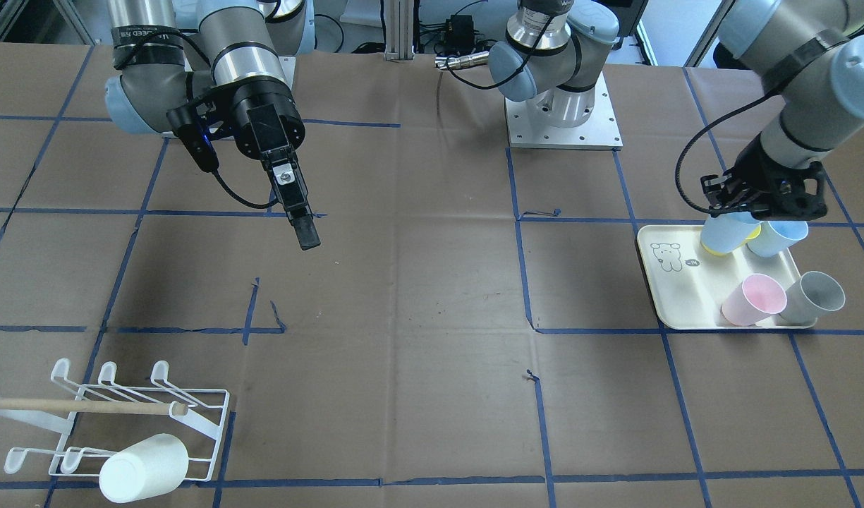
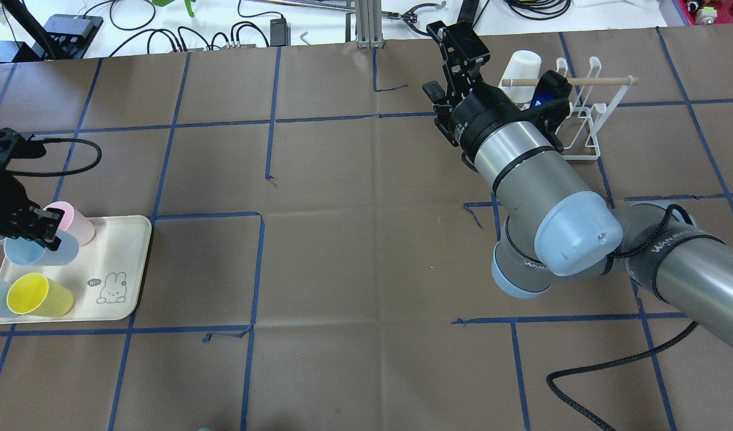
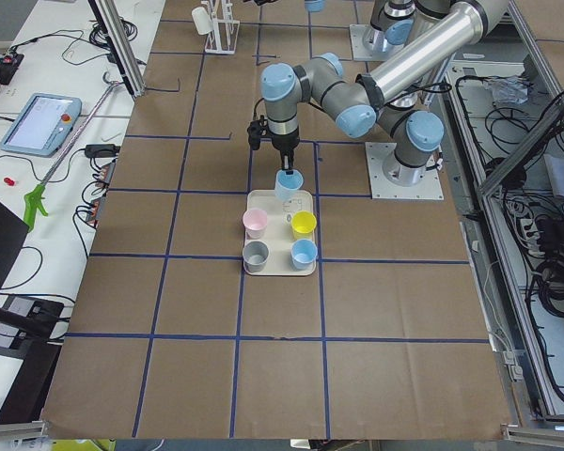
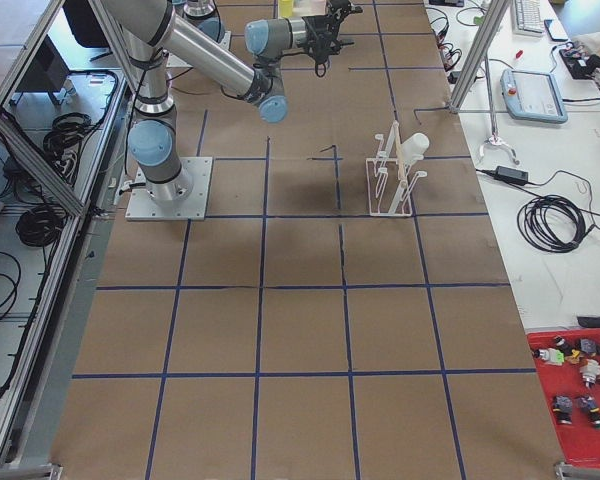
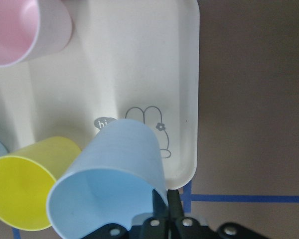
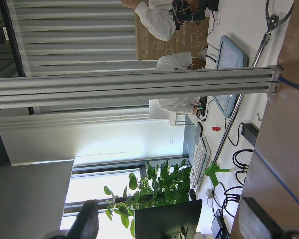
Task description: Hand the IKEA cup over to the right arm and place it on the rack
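In the left wrist view, the left end effector (image 5: pixel 167 211) is closed narrowly on the rim of a light blue IKEA cup (image 5: pixel 112 181). The cup is tilted with its mouth towards the camera, over the cream tray (image 5: pixel 182 74) and partly covering the animal drawing (image 5: pixel 152 124). Whether its base touches the tray cannot be told. In the front-facing view this cup sits at the right of the frame, overlapping the yellow cup (image 1: pixel 719 246). A second blue cup (image 1: pixel 777 238) is just beside it, and the pink cup (image 1: pixel 752 300) and grey cup (image 1: pixel 818 296) lie lower on the tray. The right arm (image 2: pixel 534 179) reaches towards the upper right of the overhead view. Its end effector (image 2: pixel 457 43) is spread wide with nothing in it, and the right wrist view shows its two fingertips (image 6: pixel 87 221) far apart at the bottom corners. The rack (image 1: pixel 156 413) stands on the desk (image 1: pixel 417 353) at the lower left of the front-facing view. It is well apart from the tray and carries a white cup (image 1: pixel 144 467) at its lower edge.
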Robot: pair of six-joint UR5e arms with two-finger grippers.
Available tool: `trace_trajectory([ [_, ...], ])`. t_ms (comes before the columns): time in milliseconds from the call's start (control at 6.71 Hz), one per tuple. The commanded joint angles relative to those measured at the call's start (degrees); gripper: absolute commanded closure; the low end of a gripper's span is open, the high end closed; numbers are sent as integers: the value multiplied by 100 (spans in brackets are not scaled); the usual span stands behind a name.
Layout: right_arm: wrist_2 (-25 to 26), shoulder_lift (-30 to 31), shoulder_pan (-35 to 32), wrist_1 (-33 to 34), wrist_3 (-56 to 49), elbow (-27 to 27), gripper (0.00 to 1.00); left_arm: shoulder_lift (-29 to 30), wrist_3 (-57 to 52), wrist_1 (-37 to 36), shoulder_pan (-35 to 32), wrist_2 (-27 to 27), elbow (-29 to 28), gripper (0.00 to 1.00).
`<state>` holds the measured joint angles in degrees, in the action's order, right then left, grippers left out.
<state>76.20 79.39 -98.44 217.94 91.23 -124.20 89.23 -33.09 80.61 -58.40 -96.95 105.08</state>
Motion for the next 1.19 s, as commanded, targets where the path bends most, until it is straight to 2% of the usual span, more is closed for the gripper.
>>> trace_trajectory([
  [0, 0, -2, 0, 3, 1, 1, 0, 644, -57, 1095, -458, 62, -1764, 100],
  [149, 0, -28, 0, -6, 1, -8, 0, 831, -48, 1097, -888, 349, -2189, 100],
  [298, 0, -81, 0, -6, 1, 1, 0, 859, 39, 1037, -1249, 1109, -2429, 100],
  [447, 0, -81, 0, -6, 1, 1, 0, 807, 5, 984, -1470, 1813, -2379, 100],
  [746, 0, -90, 0, -15, 1, -8, 0, 693, -109, 555, -1735, 4250, -2238, 100],
  [895, 0, -90, 0, -15, 1, -8, 0, 710, -249, 100, -1840, 5063, -2064, 100],
  [1044, 0, -116, 0, -15, 1, 1, 0, 745, -250, -757, -1955, 5689, -1775, 100],
])
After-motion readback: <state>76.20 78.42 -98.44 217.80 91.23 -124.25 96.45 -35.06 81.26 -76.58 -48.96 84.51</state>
